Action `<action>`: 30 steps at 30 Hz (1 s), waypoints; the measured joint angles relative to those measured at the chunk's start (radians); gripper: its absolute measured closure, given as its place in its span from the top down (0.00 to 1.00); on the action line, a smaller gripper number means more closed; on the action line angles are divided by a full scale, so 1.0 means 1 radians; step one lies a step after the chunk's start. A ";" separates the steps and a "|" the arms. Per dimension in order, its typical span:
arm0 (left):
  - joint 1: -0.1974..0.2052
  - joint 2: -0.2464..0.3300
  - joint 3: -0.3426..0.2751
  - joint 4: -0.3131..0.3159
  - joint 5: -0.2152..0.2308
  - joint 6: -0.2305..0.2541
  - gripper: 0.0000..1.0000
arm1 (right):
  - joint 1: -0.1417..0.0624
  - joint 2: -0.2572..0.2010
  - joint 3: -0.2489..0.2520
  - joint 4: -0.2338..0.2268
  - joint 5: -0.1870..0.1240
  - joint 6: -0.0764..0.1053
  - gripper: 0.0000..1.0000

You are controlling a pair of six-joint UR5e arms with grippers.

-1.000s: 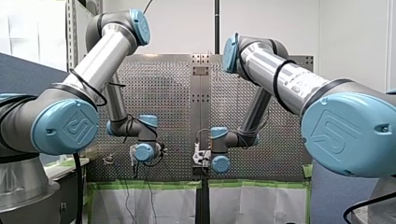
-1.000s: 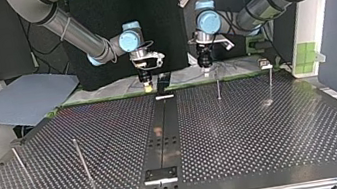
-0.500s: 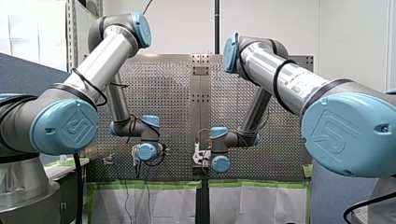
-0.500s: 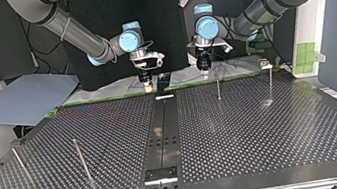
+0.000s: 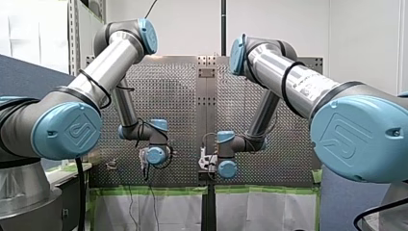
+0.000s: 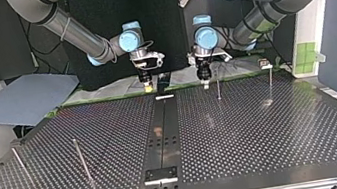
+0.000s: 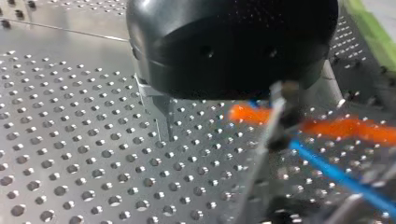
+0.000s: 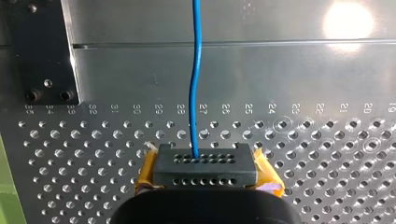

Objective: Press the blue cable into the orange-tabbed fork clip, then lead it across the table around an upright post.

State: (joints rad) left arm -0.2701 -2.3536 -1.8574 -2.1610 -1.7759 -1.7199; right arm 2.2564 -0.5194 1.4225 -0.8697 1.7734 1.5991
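In the right wrist view my right gripper (image 8: 205, 163), with yellow pads (image 8: 145, 175), is shut on the blue cable (image 8: 195, 84), which runs straight ahead over the perforated plate. In the left wrist view my left gripper (image 7: 217, 135) stands open just above the plate, its metal fingers (image 7: 158, 109) wide apart. Beyond it lie the blurred orange tabs (image 7: 348, 128) of the fork clip and a stretch of blue cable (image 7: 334, 173). In the top view my left gripper (image 6: 202, 73) hangs beside a thin upright post (image 6: 217, 87), and my right gripper (image 6: 147, 81) is at the far middle edge.
A second post (image 6: 271, 81) stands at the top view's right, with a small fixture (image 6: 265, 64) behind it. Two leaning posts (image 6: 82, 160) stand at the left near edge. A grey sheet (image 6: 25, 98) lies off the table's far left corner.
My left arm has swung toward the table's middle, leftward in the top view, bringing its gripper closer to my right one. My right arm has stayed still.
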 joint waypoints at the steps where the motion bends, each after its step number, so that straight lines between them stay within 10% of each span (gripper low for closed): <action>1: 0.000 0.000 0.004 -0.001 0.000 0.000 1.00 | 0.000 0.000 0.000 0.000 0.000 0.000 0.00; 12: 0.000 -0.001 0.011 -0.021 -0.017 0.023 1.00 | -0.003 0.000 -0.001 0.000 0.000 0.001 0.00; 20: -0.004 0.000 0.011 -0.045 -0.075 0.072 0.00 | -0.004 0.001 0.000 0.001 0.000 0.001 0.00; 30: -0.005 0.000 0.011 -0.059 -0.084 0.093 0.00 | -0.005 0.001 0.000 0.003 -0.001 0.001 0.00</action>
State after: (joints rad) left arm -0.2748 -2.3540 -1.8465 -2.2196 -1.8601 -1.6267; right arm 2.2519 -0.5183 1.4224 -0.8663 1.7721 1.6003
